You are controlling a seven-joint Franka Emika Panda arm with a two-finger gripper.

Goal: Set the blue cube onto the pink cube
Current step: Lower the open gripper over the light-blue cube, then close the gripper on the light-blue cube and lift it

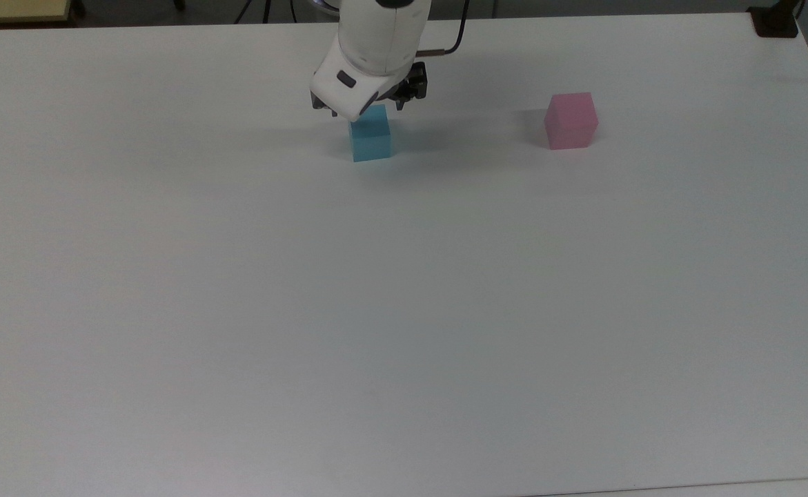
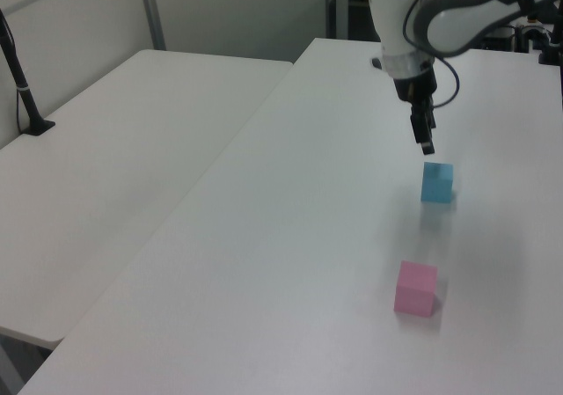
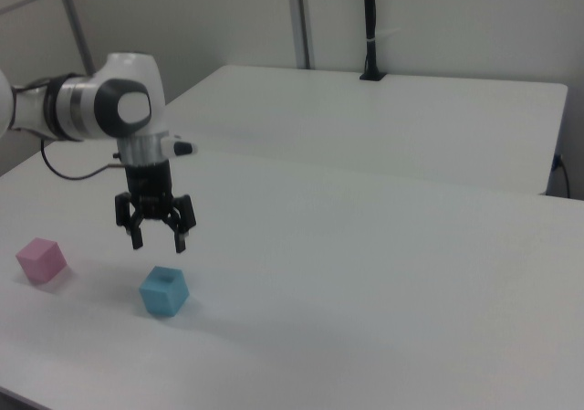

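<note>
While no writing shows, the claw [image 3: 159,243] hangs spread above the blue cube [image 3: 164,290].

White counter [image 1: 404,310], matte, evenly lit. A second white table [image 2: 132,149] stands just beside it, on the left view's left. A black post [image 3: 369,26] is clamped at that table's far edge in the right view. Pale partition walls [image 3: 438,26] with grey metal uprights [image 3: 298,17] stand behind. Dark clutter past the counter's far end.
</note>
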